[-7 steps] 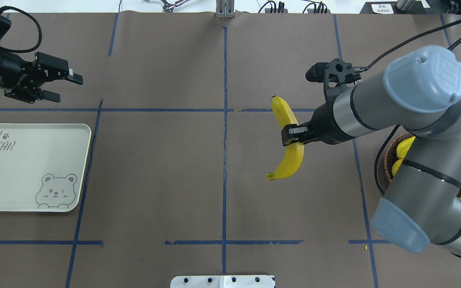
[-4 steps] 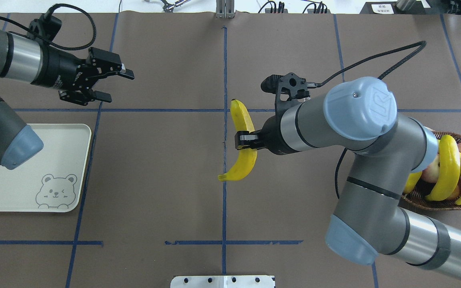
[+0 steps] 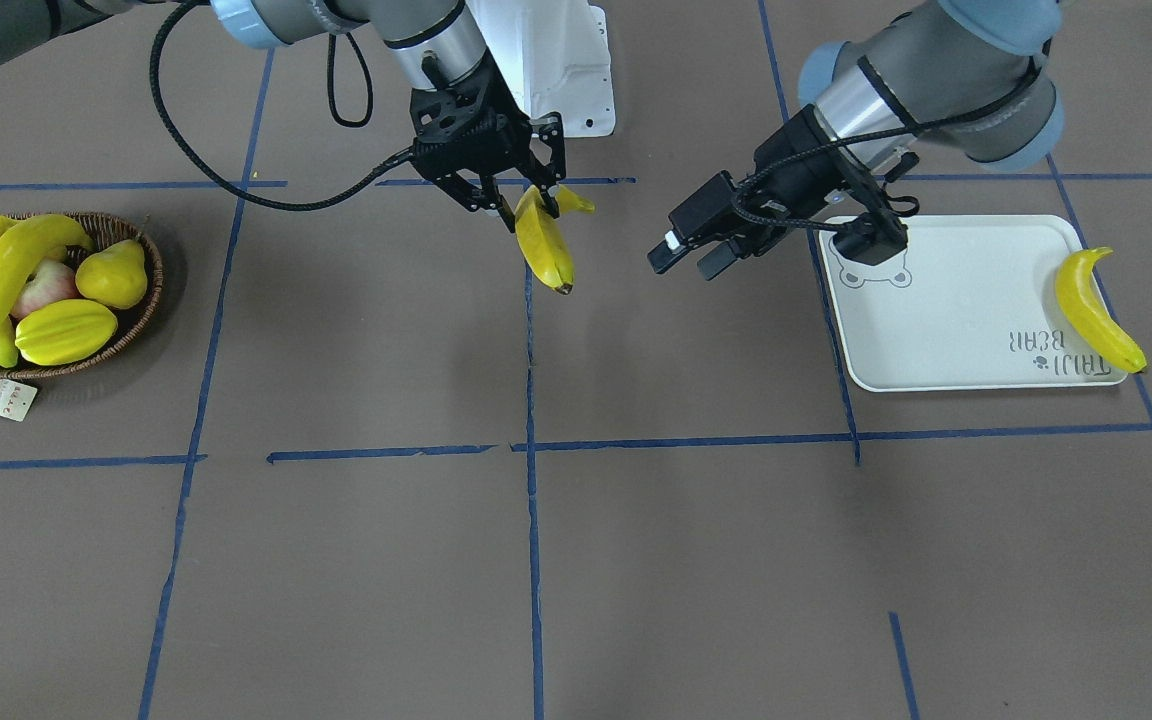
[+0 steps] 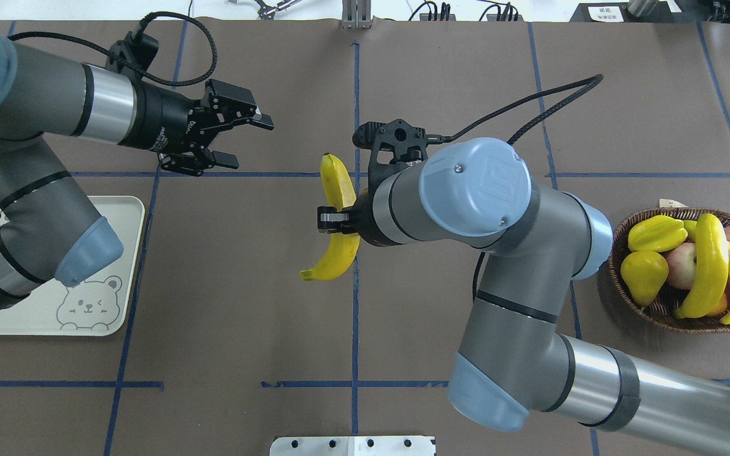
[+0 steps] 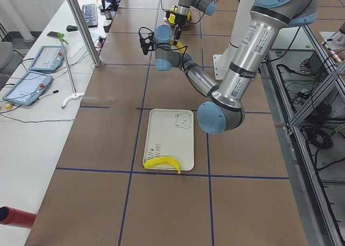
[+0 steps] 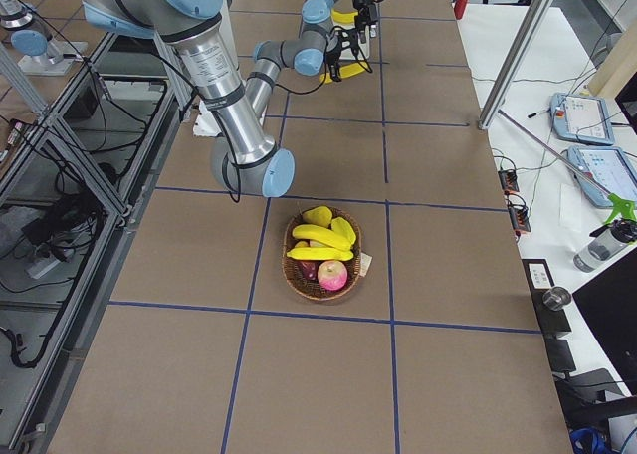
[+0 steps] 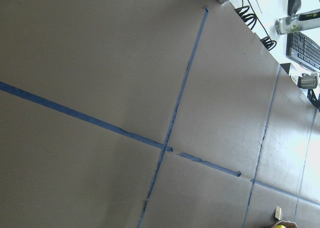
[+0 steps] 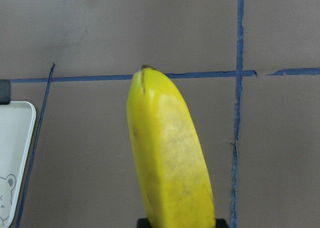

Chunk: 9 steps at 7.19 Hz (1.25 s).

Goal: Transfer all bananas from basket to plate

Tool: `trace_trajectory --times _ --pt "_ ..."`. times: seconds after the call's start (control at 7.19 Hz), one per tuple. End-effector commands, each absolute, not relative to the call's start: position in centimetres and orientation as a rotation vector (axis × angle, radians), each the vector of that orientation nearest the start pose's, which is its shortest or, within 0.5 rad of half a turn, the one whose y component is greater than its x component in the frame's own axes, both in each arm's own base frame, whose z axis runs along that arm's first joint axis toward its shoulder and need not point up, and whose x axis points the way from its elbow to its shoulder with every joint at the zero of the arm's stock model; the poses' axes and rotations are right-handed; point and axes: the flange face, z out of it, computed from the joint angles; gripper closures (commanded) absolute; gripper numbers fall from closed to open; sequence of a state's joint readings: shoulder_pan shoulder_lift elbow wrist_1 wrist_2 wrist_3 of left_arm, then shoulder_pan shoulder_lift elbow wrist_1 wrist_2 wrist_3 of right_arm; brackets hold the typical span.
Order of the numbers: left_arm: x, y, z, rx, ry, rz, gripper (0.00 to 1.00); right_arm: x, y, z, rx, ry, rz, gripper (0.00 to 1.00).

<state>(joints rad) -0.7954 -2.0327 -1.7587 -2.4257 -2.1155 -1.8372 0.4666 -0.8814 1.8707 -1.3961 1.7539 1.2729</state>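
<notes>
Overhead, the right gripper [image 4: 338, 223] is carrying its pinched banana [image 4: 337, 254] further left, now over the middle line [image 4: 355, 354]. The left gripper [image 4: 248, 140], jaws spread, is swinging in from the left toward it, and two more bananas [image 4: 710, 266] are sitting in the basket [image 4: 675, 324] at the right. From the front, another banana [image 3: 1096, 312] is lying at the outer end of the plate [image 3: 946, 330].

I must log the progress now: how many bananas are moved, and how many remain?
Done: one banana lies on the plate. In hand: the right gripper holds a second banana, short of the plate; the left gripper is open nearby. Left: two bananas in the basket.
</notes>
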Motion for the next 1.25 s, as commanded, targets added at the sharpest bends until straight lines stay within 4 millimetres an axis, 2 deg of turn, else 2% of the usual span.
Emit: trace_trajectory --times 0.0,0.14,0.42,0.7,0.83,0.97,1.11 --pt "38.8 -46.5 19.6 -0.049 1.549 -0.456 0.11 -51.2 -37.5 9.0 0.289 -1.132 0.044 0.99" --pt "39.7 -46.4 19.3 -0.062 1.552 -0.479 0.13 -51.8 -37.1 8.5 0.300 -1.126 0.045 0.99" --pt "42.3 -44.8 18.9 -0.054 1.554 -0.481 0.13 -52.0 -36.7 7.5 0.300 -1.126 0.043 0.99" --pt "42.5 -44.7 19.3 -0.052 1.548 -0.485 0.17 -51.9 -36.7 7.5 0.300 -1.127 0.043 0.99" --pt "42.6 -44.6 19.3 -0.054 1.550 -0.484 0.30 -51.9 -36.7 7.4 0.302 -1.128 0.042 0.98" --pt "42.8 -44.4 19.3 -0.058 1.548 -0.481 0.69 -51.8 -36.7 7.4 0.302 -1.130 0.041 0.94" --pt "42.7 -44.3 19.3 -0.063 1.535 -0.486 1.00 -51.8 -36.7 7.5 0.301 -1.129 0.039 0.80"
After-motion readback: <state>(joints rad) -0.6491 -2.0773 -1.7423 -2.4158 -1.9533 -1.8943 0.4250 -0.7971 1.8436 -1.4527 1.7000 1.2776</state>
